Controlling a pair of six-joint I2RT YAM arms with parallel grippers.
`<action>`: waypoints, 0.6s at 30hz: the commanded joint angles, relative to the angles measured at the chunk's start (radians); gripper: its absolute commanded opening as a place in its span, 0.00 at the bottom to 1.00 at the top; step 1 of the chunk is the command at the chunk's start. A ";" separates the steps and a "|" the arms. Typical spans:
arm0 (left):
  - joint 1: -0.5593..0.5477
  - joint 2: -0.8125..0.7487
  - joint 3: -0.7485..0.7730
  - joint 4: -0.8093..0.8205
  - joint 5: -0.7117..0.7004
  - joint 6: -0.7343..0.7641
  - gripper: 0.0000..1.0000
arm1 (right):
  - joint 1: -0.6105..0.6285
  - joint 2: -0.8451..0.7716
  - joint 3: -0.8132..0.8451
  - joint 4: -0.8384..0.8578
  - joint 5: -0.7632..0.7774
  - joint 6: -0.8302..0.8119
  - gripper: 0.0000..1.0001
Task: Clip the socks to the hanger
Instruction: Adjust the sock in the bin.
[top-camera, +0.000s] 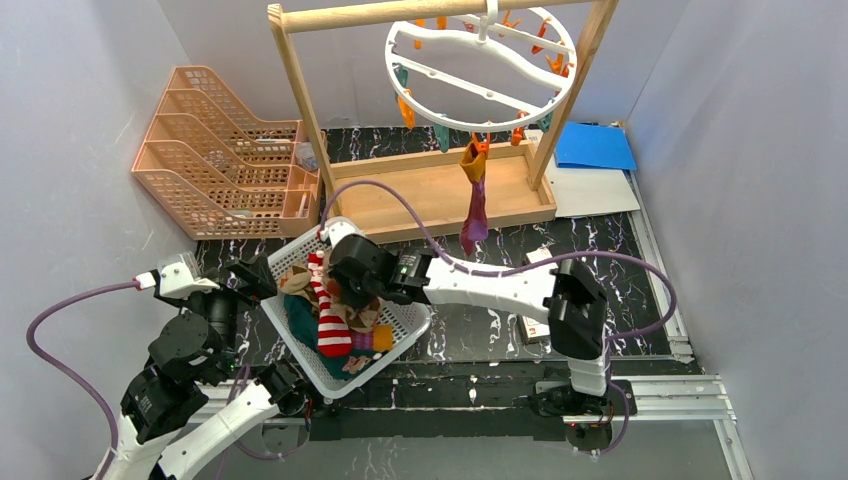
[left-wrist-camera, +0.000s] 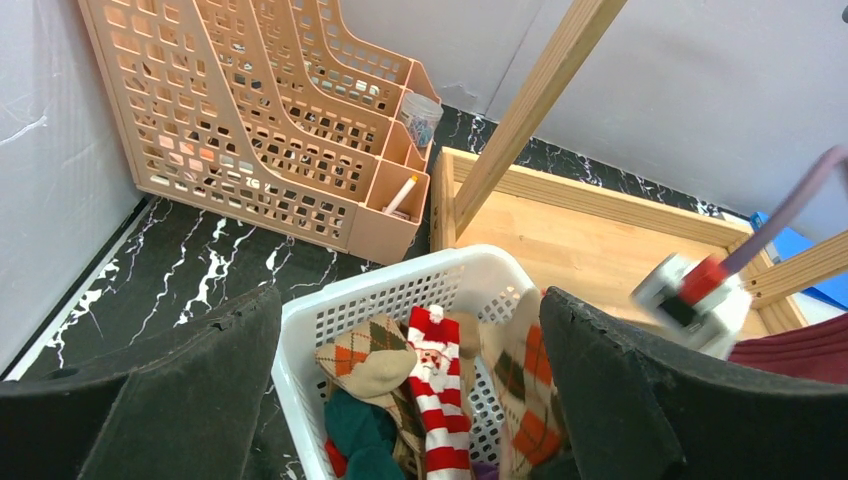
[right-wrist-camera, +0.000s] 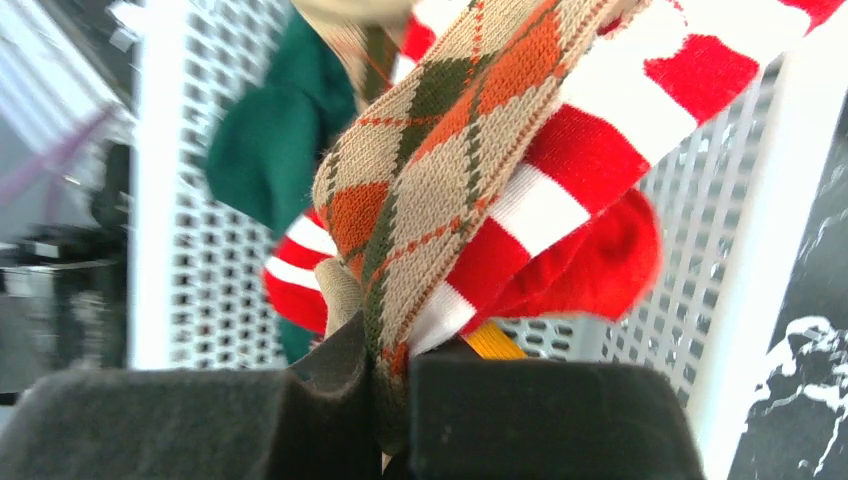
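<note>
**Argyle sock pinched in the basket**

The right gripper has its fingers pressed together on the argyle sock, whose far end runs off the top of the wrist view. The sock lies over a red-and-white striped sock and a teal sock in the white basket. From above, the wrist body hides the pinch. The left gripper stands wide apart at a basket corner, holding nothing. One maroon sock hangs clipped from the white hanger, whose rear clips are partly hidden by the wooden rack
</note>
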 joint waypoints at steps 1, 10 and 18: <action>-0.003 0.012 0.007 -0.005 -0.005 -0.029 0.98 | 0.006 -0.046 0.128 0.012 -0.012 -0.053 0.01; -0.003 0.013 0.010 -0.005 -0.010 -0.027 0.98 | 0.006 0.005 0.142 0.184 -0.173 -0.059 0.01; -0.002 0.004 -0.001 -0.006 -0.018 -0.026 0.98 | -0.017 0.170 0.241 0.222 -0.233 -0.054 0.01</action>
